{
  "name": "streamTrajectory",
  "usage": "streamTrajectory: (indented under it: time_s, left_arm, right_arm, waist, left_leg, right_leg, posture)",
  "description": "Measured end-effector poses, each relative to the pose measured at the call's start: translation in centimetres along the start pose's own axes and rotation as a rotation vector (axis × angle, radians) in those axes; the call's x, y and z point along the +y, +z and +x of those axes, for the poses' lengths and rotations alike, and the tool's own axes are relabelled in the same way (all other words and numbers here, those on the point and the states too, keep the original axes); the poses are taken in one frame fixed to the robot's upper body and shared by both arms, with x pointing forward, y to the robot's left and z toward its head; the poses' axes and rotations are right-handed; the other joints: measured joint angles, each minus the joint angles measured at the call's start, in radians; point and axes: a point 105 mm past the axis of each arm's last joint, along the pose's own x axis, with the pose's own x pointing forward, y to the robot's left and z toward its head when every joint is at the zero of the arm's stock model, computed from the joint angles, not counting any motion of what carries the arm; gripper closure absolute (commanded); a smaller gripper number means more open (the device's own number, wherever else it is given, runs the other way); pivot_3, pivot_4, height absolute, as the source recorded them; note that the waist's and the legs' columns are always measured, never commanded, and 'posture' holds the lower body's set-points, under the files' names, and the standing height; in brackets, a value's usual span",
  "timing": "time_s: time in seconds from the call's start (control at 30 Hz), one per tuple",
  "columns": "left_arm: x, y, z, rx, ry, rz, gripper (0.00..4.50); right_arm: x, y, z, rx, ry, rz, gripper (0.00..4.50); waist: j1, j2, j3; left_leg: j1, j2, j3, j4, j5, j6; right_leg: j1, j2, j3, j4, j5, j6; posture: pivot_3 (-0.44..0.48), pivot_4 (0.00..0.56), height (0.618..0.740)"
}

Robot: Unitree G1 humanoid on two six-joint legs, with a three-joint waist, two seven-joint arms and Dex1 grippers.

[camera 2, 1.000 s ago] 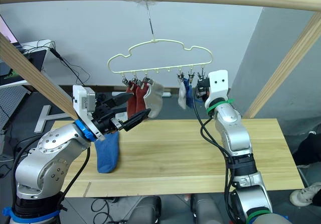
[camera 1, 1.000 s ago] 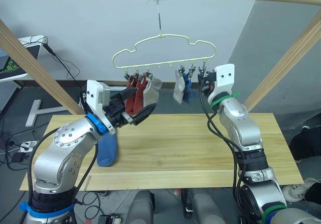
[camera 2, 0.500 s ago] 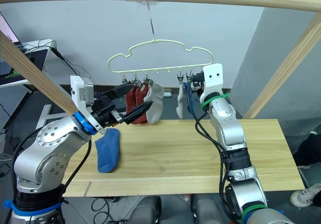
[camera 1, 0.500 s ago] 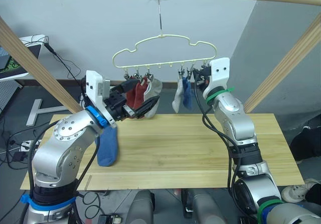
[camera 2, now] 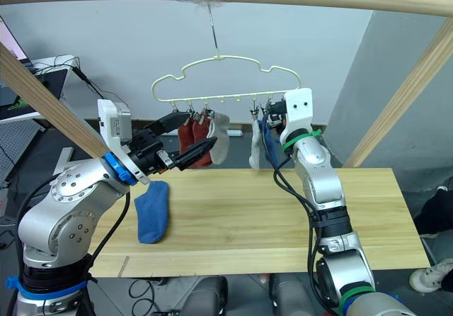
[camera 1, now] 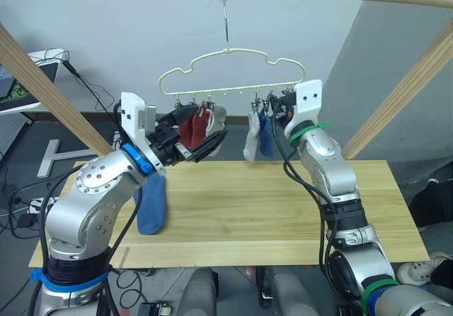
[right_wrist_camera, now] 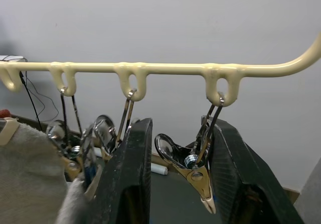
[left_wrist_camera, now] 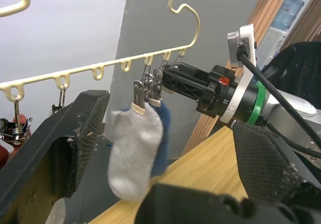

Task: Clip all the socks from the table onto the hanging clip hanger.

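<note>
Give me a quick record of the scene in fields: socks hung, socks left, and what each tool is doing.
socks on clip hanger: two rust-red, two light grey, one blue
socks on table: one blue sock, near the left arm
left tool: open, raised near the rust-red socks, holding nothing
right tool: open, its fingers on either side of the end clip, which is empty

The left hand partly hides the rust-red socks.

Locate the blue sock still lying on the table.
In the head views, the blue sock lies on the table's left end, just below the left gripper.
</note>
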Motion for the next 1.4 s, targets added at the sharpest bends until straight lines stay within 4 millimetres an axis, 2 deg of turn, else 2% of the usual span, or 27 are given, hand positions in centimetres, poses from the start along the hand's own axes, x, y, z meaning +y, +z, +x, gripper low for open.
streamTrajectory:
  time_s: [0.13,0.23,0.37,0.57,0.67,0.77,0.83,0.9,0.97,1.1,1.17,1.27,1.4]
  left_arm:
    - [0.0,0.0,0.0,-0.001,0.0,-0.001,0.0]
    - [-0.1,0.0,0.1,-0.006,-0.001,-0.007,0.0]
    - [-0.1,0.0,0.1,-0.007,-0.002,-0.008,0.0]
    - [-0.1,0.0,0.1,-0.008,-0.001,-0.011,0.0]
    - [-0.2,-0.9,-0.3,0.013,0.012,-0.034,0.0]
    - [-0.4,-3.6,-1.6,0.092,0.047,-0.079,0.0]
    - [0.3,-6.7,-3.5,0.184,0.14,-0.081,0.0]
    - [1.2,-10.6,-5.8,0.318,0.242,-0.109,0.0]
    - [1.6,-12.5,-7.1,0.376,0.292,-0.119,0.0]
    - [4.2,-16.9,-10.6,0.499,0.494,-0.182,0.0]
    - [5.1,-18.0,-11.8,0.523,0.559,-0.209,0.0]
    - [6.6,-18.7,-12.1,0.516,0.617,-0.196,0.0]
    - [8.2,-20.8,-12.9,0.574,0.692,-0.159,0.0]
  right_arm:
    - [0.0,0.1,0.2,0.0,0.003,0.0,2.9]
    - [0.1,0.5,0.4,-0.014,0.005,-0.003,3.45]
    - [0.0,0.4,0.4,-0.011,0.003,-0.002,4.46]
    - [0.0,0.3,0.4,-0.008,0.006,-0.001,4.48]
    - [-0.2,0.3,0.3,-0.008,0.008,-0.006,4.48]
    - [-0.7,0.4,0.3,-0.006,0.014,-0.019,4.48]
    - [-0.6,0.4,0.1,0.018,0.057,-0.035,4.48]
    - [-0.9,0.5,-0.1,0.037,0.085,-0.044,4.48]
    - [-0.7,0.2,-0.1,0.064,0.105,-0.026,4.48]
    - [-0.6,0.0,-0.3,0.105,0.114,0.002,4.48]
    - [-0.9,0.2,-0.5,0.107,0.107,0.006,4.48]
    - [-1.0,0.3,-0.6,0.116,0.109,0.019,4.48]
    - [-0.9,0.5,-0.7,0.122,0.112,0.017,4.48]
  waist:
    - [0.0,0.0,0.0]
    - [0.001,0.0,0.0]
    - [0.001,0.0,0.0]
    - [0.002,0.0,0.0]
    - [0.002,0.0,0.0]
    - [0.002,0.0,0.0]
    - [0.001,0.001,0.0]
    - [0.005,0.0,0.0]
    - [0.009,0.0,0.0]
    - [0.013,0.0,0.0]
    - [0.014,0.0,0.0]
    - [0.016,0.0,0.0]
    - [0.013,0.0,0.0]
  left_leg:
    - [0.0,0.0,0.0,0.0,0.0,0.0]
    - [0.0,0.0,0.0,0.0,0.0,0.0]
    - [0.0,0.0,0.0,0.0,0.0,0.0]
    - [0.0,0.0,0.0,0.0,0.0,0.0]
    - [0.0,0.0,0.0,0.0,0.0,0.0]
    - [0.0,0.0,0.0,0.0,0.0,0.0]
    - [0.002,0.0,0.001,-0.001,0.0,0.0]
    - [0.001,0.0,-0.001,0.0,0.0,0.0]
    - [0.001,0.0,0.0,0.0,0.0,0.0]
    - [0.001,0.0,0.0,0.001,0.0,0.0]
    - [0.001,0.0,0.0,0.001,0.0,0.0]
    - [0.001,0.0,0.0,0.001,0.0,0.0]
    - [0.001,0.0,0.0,0.001,0.0,0.0]
  right_leg:
    - [0.0,0.0,0.0,0.0,0.0,0.0]
    - [0.0,0.0,0.0,0.0,0.0,0.0]
    - [0.0,0.0,0.0,0.0,0.0,0.0]
    - [0.0,0.0,0.0,0.0,0.0,0.0]
    - [0.0,0.0,0.0,0.0,0.0,0.0]
    - [0.0,0.0,0.0,0.0,0.0,0.0]
    - [0.0,-0.001,0.002,0.001,0.0,-0.001]
    - [0.0,-0.001,-0.001,0.0,0.0,-0.001]
    - [0.0,-0.001,-0.001,0.001,0.0,-0.001]
    - [0.0,-0.001,-0.001,0.0,0.0,0.0]
    - [0.0,-0.001,-0.001,0.0,0.0,0.0]
    - [0.0,-0.001,-0.001,0.0,0.001,-0.001]
    - [0.0,-0.001,-0.001,0.0,0.001,-0.001]
  posture:
    - [0.101,0.233,0.74]
    - [0.105,0.236,0.74]
    - [0.104,0.234,0.74]
    - [0.101,0.234,0.74]
    - [0.098,0.234,0.74]
    - [0.09,0.234,0.74]
    - [0.09,0.234,0.74]
    - [0.09,0.234,0.74]
    - [0.081,0.233,0.74]
    - [0.079,0.232,0.74]
    - [0.076,0.23,0.74]
    - [0.068,0.228,0.74]
    - [0.059,0.226,0.74]
